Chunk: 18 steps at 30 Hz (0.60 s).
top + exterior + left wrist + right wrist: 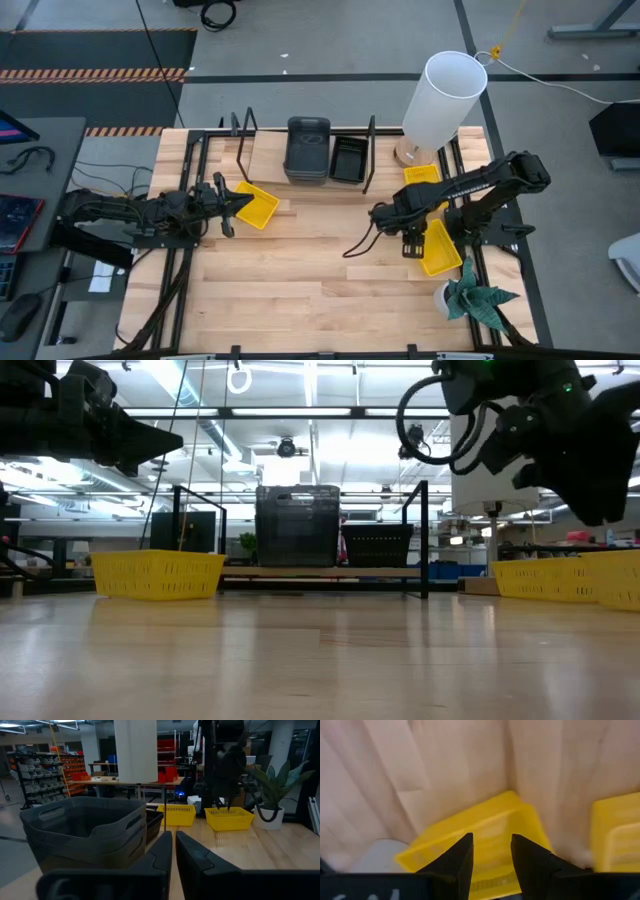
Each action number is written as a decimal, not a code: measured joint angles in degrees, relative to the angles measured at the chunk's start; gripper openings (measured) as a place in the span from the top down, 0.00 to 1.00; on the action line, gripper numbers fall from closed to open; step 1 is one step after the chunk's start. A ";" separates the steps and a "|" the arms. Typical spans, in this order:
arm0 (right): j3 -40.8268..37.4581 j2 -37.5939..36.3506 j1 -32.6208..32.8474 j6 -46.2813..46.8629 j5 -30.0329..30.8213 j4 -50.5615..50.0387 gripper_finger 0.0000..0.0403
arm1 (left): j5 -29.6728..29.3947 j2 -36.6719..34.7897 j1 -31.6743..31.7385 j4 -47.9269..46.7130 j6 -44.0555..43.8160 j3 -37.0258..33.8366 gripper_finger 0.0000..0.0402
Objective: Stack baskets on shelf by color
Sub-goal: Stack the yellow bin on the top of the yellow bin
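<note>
A stack of dark grey baskets (308, 150) and a black slotted basket (348, 158) stand side by side on the shelf (268, 158) at the table's far side. One yellow basket (257, 205) sits on the table by the shelf's front left corner. My left gripper (226, 206), shut and empty, hovers just left of it, raised off the table (150, 442). My right gripper (412, 240) is open and hangs in the air over a second yellow basket (480, 840) near the right edge, fingers pointing down. A third yellow basket (422, 175) lies farther back.
A tall white cylinder (445, 95) stands at the far right corner beside the shelf. A potted plant (475, 300) sits at the near right corner, close to the second yellow basket. Bare wooden tabletop (310, 270) stretches across the middle and near side.
</note>
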 joint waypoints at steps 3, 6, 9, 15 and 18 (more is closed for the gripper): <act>0.00 0.00 0.72 7.32 -1.43 1.15 0.66 | 0.01 0.00 0.01 -0.01 0.00 0.00 0.94; -0.05 0.00 0.85 16.25 -1.48 1.05 0.67 | 0.01 0.00 -0.01 -0.01 0.00 0.00 0.93; -1.05 0.00 1.48 19.53 -1.95 1.20 0.67 | 0.00 0.00 0.01 -0.01 0.00 0.00 0.92; -5.25 -0.12 2.98 17.53 -2.94 1.41 0.68 | 0.02 0.00 -0.01 -0.02 0.00 0.00 0.91; -6.12 -0.58 3.65 16.92 -5.90 1.34 0.69 | 0.02 0.00 0.01 -0.03 0.00 0.00 0.92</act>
